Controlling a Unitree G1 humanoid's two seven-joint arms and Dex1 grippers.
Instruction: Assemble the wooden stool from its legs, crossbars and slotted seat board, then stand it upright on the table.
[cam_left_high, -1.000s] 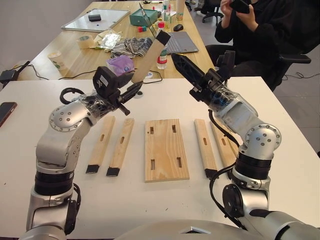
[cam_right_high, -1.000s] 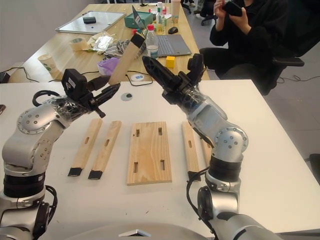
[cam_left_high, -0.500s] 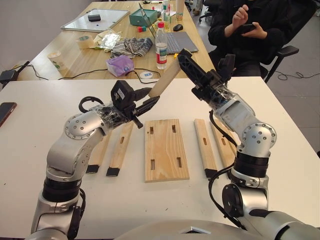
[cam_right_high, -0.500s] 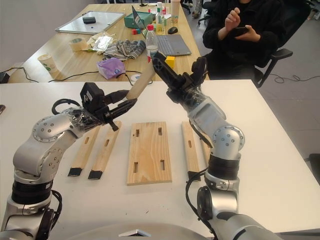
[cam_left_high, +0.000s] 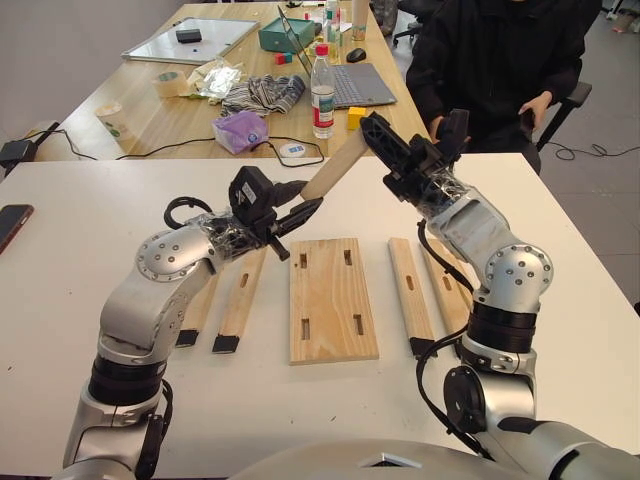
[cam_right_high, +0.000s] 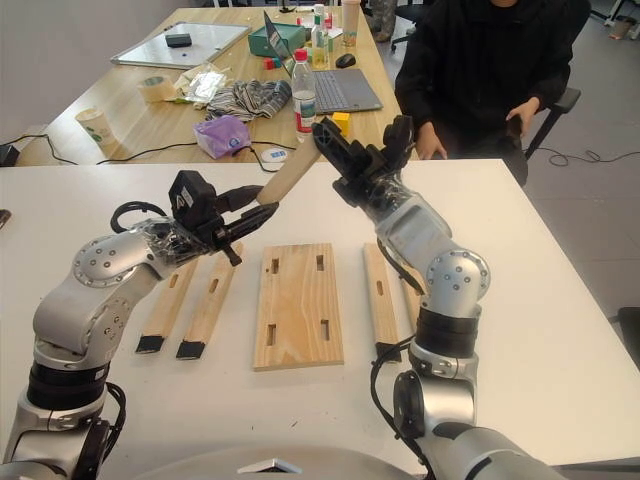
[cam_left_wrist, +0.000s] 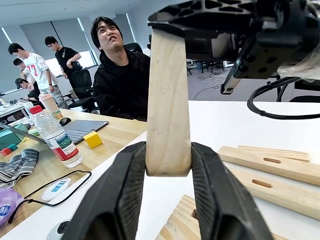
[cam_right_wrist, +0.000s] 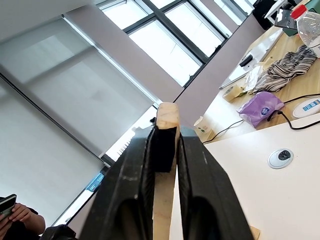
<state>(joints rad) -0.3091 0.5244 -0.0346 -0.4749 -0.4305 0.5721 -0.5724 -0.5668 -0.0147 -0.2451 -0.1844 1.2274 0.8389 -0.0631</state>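
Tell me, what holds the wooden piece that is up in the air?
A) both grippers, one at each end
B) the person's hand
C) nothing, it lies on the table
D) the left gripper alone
A: the left gripper clamps the lower end of the wooden piece, the right gripper its upper end.

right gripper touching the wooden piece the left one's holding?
Touching. The right wrist view shows the right gripper with its fingers clamped on the wooden piece at its end.

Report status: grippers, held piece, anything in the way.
Left gripper shut on wooden piece's lower end, right gripper on upper end. Piece tilted in air beyond seat board. Nothing blocks it.
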